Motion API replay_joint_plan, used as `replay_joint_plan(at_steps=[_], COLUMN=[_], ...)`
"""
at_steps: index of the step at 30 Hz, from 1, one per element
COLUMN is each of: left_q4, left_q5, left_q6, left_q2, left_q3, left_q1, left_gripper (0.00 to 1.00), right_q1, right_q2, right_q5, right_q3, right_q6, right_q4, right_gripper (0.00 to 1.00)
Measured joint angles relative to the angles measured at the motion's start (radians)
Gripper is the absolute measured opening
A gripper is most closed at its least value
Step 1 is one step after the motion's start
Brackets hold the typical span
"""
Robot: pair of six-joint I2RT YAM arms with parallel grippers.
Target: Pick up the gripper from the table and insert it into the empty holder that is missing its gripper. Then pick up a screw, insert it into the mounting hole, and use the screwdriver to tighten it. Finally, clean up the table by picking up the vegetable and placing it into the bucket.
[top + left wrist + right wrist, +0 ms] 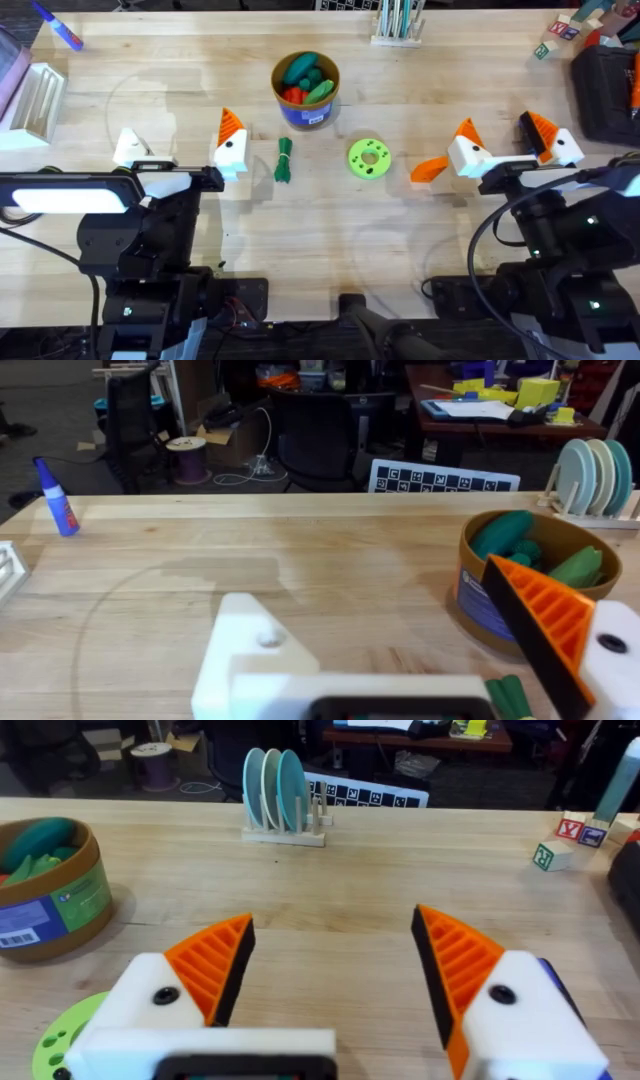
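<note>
Round tan-brown bucket with blue label (pixel 306 90), upper centre of the wooden counter (pixel 400 230): holds several green and red toy vegetables. Slim dark-green bumpy toy vegetable (pixel 284 160) lies on the counter just below the bucket, apart from it. Loose orange plastic wedge gripper (pixel 429 169) lies right of centre, beside the round lime-green disc (pixel 369 158). Left gripper (pixel 180 150) fingers spread, empty; its plain white holder block (pixel 131 147) bears no wedge. Right gripper (pixel 505 142) fingers released, empty.
</note>
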Motion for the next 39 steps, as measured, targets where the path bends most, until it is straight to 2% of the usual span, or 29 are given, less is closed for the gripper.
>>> replay_joint_plan(at_steps=[17,21,24,27,34,37,39], left_q4=[-0.004,-0.101,-0.219,-0.340,-0.677,-0.784,-0.805], left_q5=[0.000,-0.025,-0.055,-0.074,-0.082,-0.082,-0.082], left_q6=[-0.001,-0.001,-0.001,-0.002,-0.008,-0.009,-0.009], left_q2=[0.000,0.000,0.016,0.084,0.372,0.502,0.577], left_q3=[0.001,0.042,0.130,0.263,0.617,0.736,0.792], left_q1=[0.000,0.000,0.000,0.000,0.000,0.000,0.000], left_gripper=[0.985,0.985,0.985,0.986,0.985,0.985,0.985], right_q1=[0.000,0.000,0.000,0.000,0.000,0.000,0.000], right_q2=[0.000,0.001,0.024,0.094,0.352,0.455,0.511], right_q5=[0.001,0.006,0.009,0.009,0.009,0.009,0.009], right_q3=[0.000,0.021,0.101,0.220,0.579,0.662,0.689], right_q6=[0.025,0.079,0.102,0.106,0.076,0.047,0.035], right_q4=[-0.003,-0.049,-0.213,-0.356,-0.600,-0.635,-0.638], right_gripper=[0.962,0.964,0.963,0.964,0.964,0.964,0.962])
